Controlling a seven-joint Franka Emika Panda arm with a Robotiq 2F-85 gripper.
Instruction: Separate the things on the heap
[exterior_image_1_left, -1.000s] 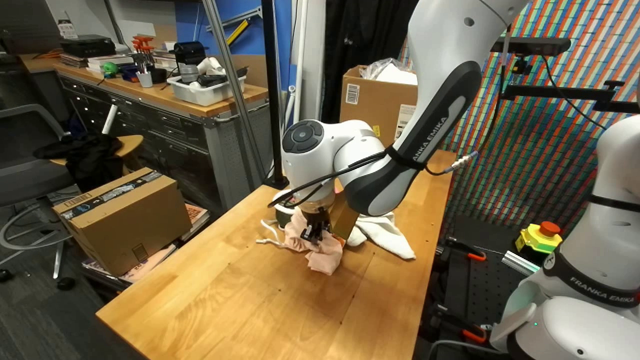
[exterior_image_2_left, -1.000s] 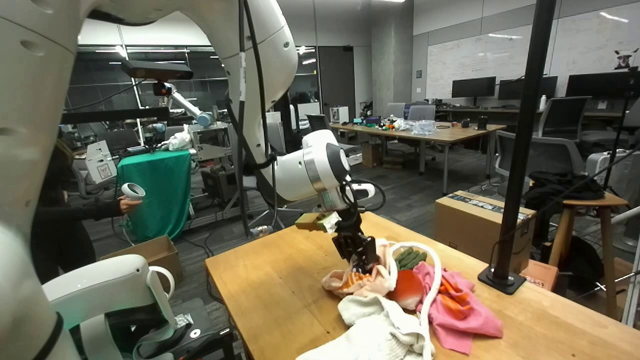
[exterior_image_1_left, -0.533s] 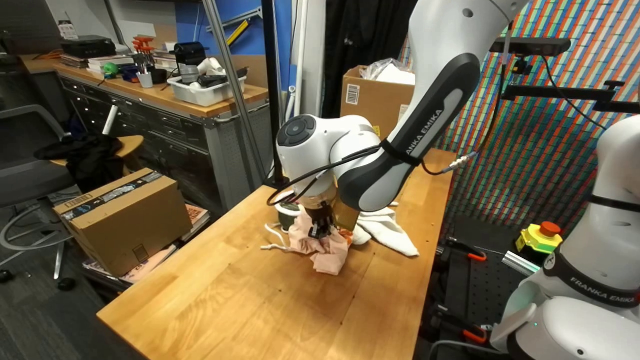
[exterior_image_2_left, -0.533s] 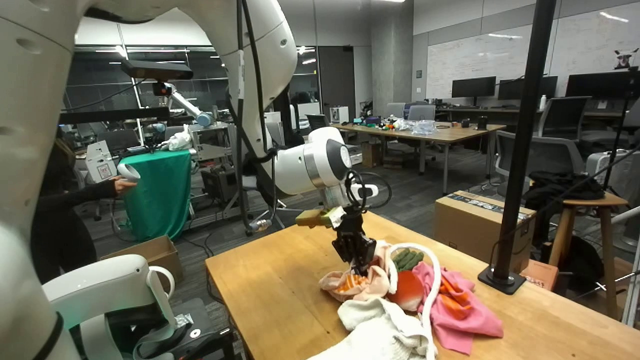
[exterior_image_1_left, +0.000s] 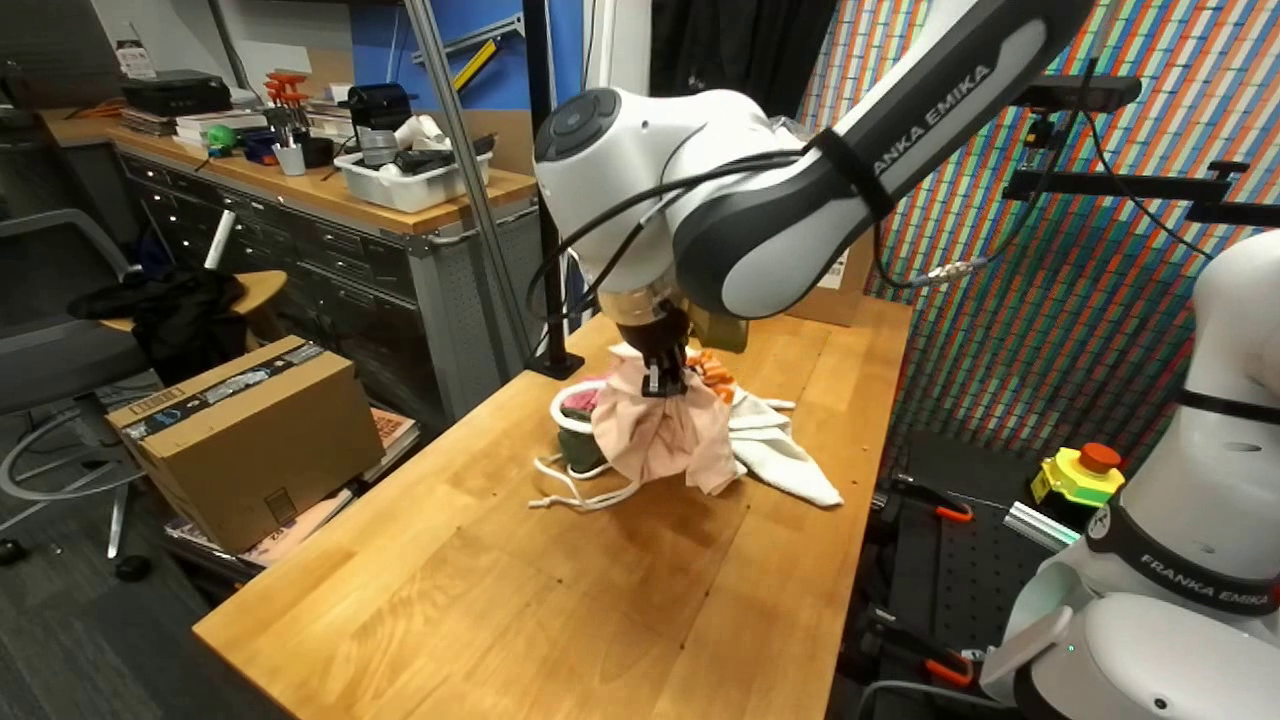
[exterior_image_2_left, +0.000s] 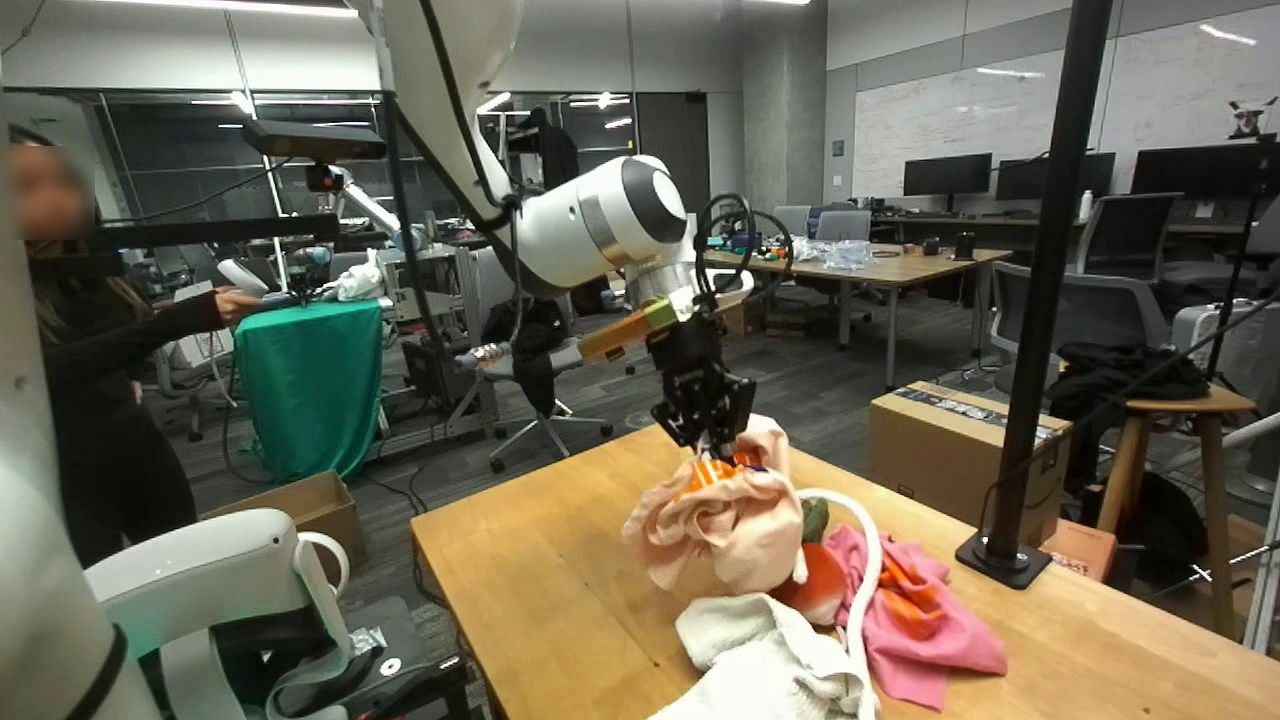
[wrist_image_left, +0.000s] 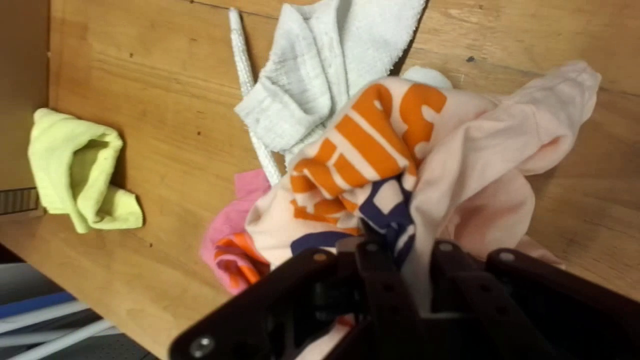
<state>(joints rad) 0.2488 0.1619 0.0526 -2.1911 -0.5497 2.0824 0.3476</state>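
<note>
My gripper (exterior_image_1_left: 665, 385) is shut on the peach-white patterned cloth (exterior_image_2_left: 720, 530), which hangs bunched below the fingertips, raised over the heap. In the wrist view, its orange and navy print faces up and a fold (wrist_image_left: 465, 135) runs between the fingers. The white cloth (exterior_image_2_left: 770, 665) lies beside it, with the white looped cord (exterior_image_2_left: 870, 560) arching over. Behind are the pink-red cloth (exterior_image_2_left: 940, 640), a red round piece (exterior_image_2_left: 822, 585) and an olive-green piece (exterior_image_2_left: 815, 518), partly covered. Apart from the heap, the yellow-green piece (wrist_image_left: 75, 150) rests on the wood.
A cardboard box (exterior_image_1_left: 855, 280) stands at the table's far end. The black post (exterior_image_2_left: 1035, 300) rises at the table edge beside the pink-red cloth. Thin white cord ends (exterior_image_1_left: 580, 502) trail onto the tabletop (exterior_image_1_left: 480, 590) in front of the heap.
The gripper has closed on the peach cloth and risen, pulling it up into a hanging bunch. The white and pink-red cloths have stayed nearly where they were.
</note>
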